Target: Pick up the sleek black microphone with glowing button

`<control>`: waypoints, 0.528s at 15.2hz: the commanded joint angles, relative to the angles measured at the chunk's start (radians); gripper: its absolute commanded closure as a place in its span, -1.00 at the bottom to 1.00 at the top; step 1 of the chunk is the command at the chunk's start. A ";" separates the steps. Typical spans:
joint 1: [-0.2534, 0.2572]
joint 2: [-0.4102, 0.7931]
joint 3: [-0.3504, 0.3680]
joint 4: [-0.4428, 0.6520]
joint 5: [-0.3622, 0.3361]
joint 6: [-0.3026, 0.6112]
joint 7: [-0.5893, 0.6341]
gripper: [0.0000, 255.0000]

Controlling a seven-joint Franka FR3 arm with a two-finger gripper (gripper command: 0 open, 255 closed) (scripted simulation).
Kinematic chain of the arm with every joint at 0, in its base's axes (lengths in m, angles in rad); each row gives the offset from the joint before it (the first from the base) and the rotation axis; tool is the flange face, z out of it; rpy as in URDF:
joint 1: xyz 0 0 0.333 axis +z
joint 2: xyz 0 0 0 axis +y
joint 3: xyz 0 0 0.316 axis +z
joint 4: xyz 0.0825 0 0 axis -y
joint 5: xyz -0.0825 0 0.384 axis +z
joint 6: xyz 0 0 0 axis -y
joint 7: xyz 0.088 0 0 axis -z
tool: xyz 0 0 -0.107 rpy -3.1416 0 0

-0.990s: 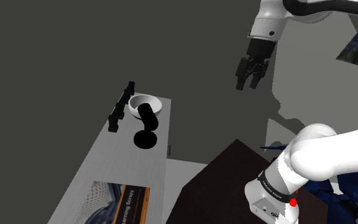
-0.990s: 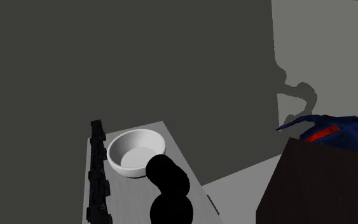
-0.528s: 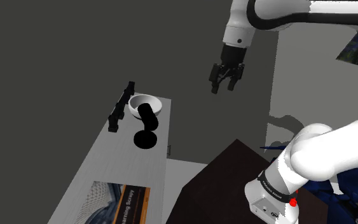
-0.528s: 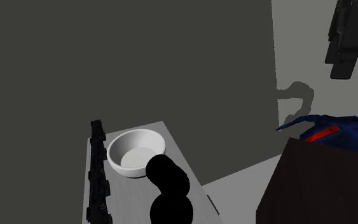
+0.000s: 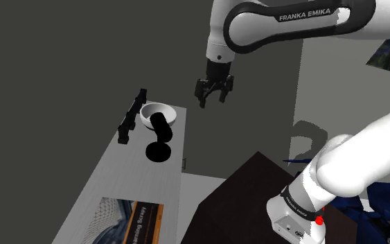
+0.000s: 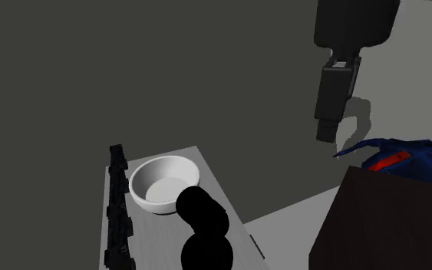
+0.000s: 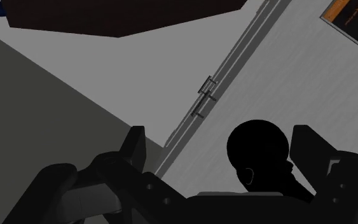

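tool [image 5: 213, 101] hangs in the air, released, fingers [image 7: 135, 145] spread with nothing between them. it sits up and to the shoulder view's right of the grey worktop [image 5: 117, 181], well apart from everything on it. microphone [image 5: 161, 129] is at the worktop's far end: a stubby black body, tilted, with a round base [image 5: 158, 152] on the near side. its upper end overlaps the rim of a white bowl [image 5: 165, 111]; touching or just in front, can't tell, it's drawn pure black. a long black bar-shaped thing [image 5: 130, 119] lies along the worktop's edge, on the shoulder view's left of the bowl. a printed magazine [image 5: 136, 219] lies at the near end. in the wrist view the microphone shows beyond the open fingers, not held. dark box stand [image 5: 245, 197] is at the shoulder view's lower right.
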 commanded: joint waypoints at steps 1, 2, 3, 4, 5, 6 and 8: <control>-0.001 0.076 0.028 0.040 -0.037 0.037 0.049 -1.00; -0.001 0.116 0.040 0.063 -0.059 0.051 0.074 -1.00; 0.000 0.156 0.051 0.088 -0.083 0.064 0.099 -1.00; 0.002 0.198 0.061 0.115 -0.108 0.075 0.125 -1.00; 0.005 0.239 0.069 0.143 -0.134 0.084 0.151 -1.00; 0.009 0.281 0.077 0.173 -0.161 0.090 0.178 -1.00; 0.021 0.367 0.085 0.237 -0.218 0.098 0.229 -1.00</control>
